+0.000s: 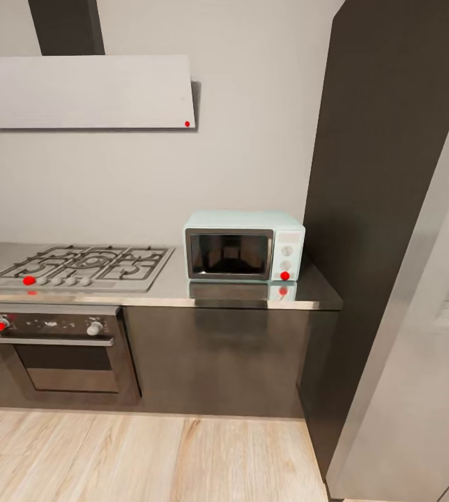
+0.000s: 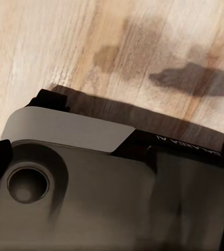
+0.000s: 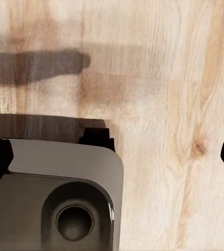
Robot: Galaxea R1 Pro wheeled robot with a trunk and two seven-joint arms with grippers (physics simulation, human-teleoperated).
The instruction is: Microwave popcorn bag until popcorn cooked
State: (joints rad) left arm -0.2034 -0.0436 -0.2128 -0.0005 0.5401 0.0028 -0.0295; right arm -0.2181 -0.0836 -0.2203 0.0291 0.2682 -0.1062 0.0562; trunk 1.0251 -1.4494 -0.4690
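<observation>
The small mint-blue boxy microwave (image 1: 244, 246) stands shut near the right end of the grey glossy counter (image 1: 169, 293) — straight ahead of the robot. No popcorn bag appears there. Each tool's state I cannot tell.

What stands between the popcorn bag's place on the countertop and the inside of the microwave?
The microwave's closed door, its dark glass front facing the room. On the countertop, the visible stretch from the hob to the microwave carries nothing.

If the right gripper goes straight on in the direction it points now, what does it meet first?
Probably the light wood floor: the right wrist view looks down on its boards, beside the robot's grey base. Nothing else seems to lie between, though depth is unclear.
</observation>
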